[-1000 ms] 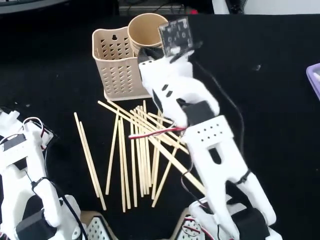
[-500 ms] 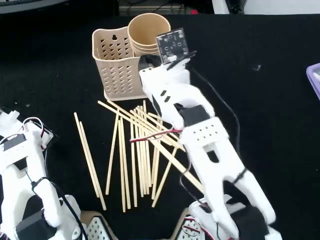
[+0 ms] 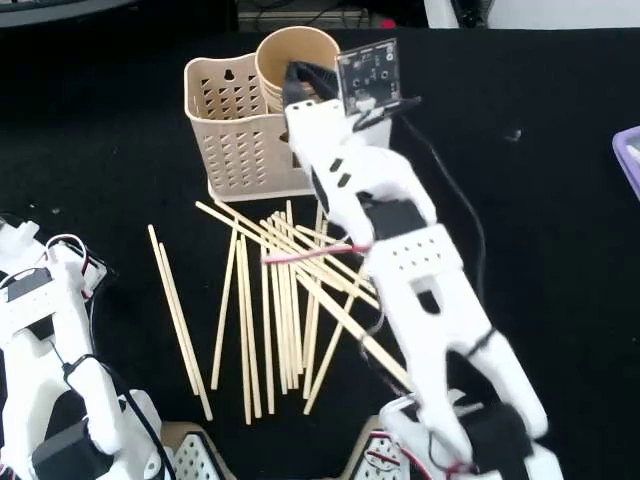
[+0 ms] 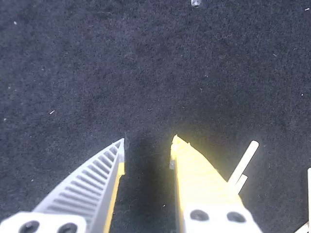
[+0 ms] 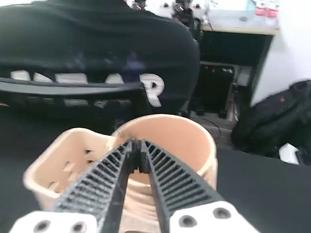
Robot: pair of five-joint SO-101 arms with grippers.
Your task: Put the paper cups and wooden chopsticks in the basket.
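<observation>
Your right arm [image 3: 420, 280] stretches out over the black desk [image 3: 540, 200] toward the far side. There the right gripper [image 5: 136, 143] sits at the near rim of the stacked paper cups [image 3: 290, 55], and its dark ribbed fingers [image 5: 165, 179] are pressed together with nothing visible between them. The cups stand in the beige perforated basket [image 3: 230, 135], on the side where your arm crosses. The basket is upright at the far middle of the desk, and its slotted front wall faces you. The wooden chopsticks [image 3: 275, 300] lie loose on the desk in front of the basket. Most are in a crossed fan directly under your right arm, and a pair [image 3: 180, 310] lies apart from it toward your left arm [image 3: 45, 330]. Your left arm is folded low at the near corner of the desk. The left gripper [image 4: 148, 141] points down at bare black cloth, its fingers are spread and there is nothing between them. One chopstick end [image 4: 245, 160] pokes out just beside its yellow finger [image 4: 194, 170].
</observation>
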